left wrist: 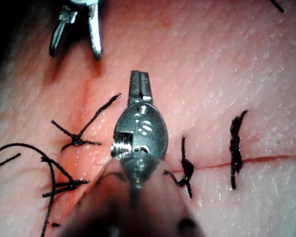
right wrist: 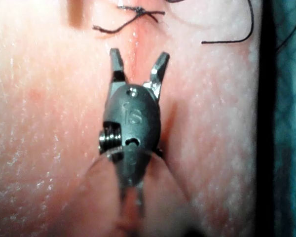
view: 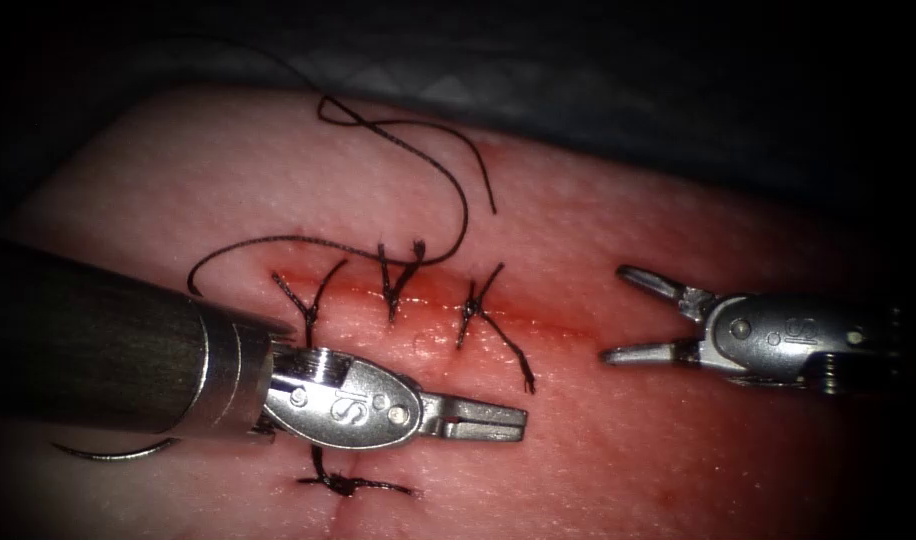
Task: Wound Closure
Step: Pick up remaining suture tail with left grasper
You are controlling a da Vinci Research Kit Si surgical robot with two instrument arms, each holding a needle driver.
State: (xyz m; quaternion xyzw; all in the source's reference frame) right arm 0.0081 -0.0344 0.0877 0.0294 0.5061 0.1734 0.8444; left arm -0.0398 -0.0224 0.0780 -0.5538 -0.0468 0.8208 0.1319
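Endoscope view: needle (view: 113, 452) lies free behind left hand (view: 498, 420) (closed, empty); right hand (view: 633, 318) gapes, empty.

Left claw (view: 498, 420): set on the tissue (view: 678, 470), in front of the cut (view: 538, 318).
Right claw (view: 633, 318): placed at the cut's right end.
Needle (view: 113, 455): laid at the far left, beneath the left shaft.
Thread (view: 418, 150): looped behind the cut.

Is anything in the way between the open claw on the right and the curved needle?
Yes. The needle lies loose on the tissue, far left. The left tool, jaws shut and empty, and its shaft sit between it and the right tool, open, holding nothing.
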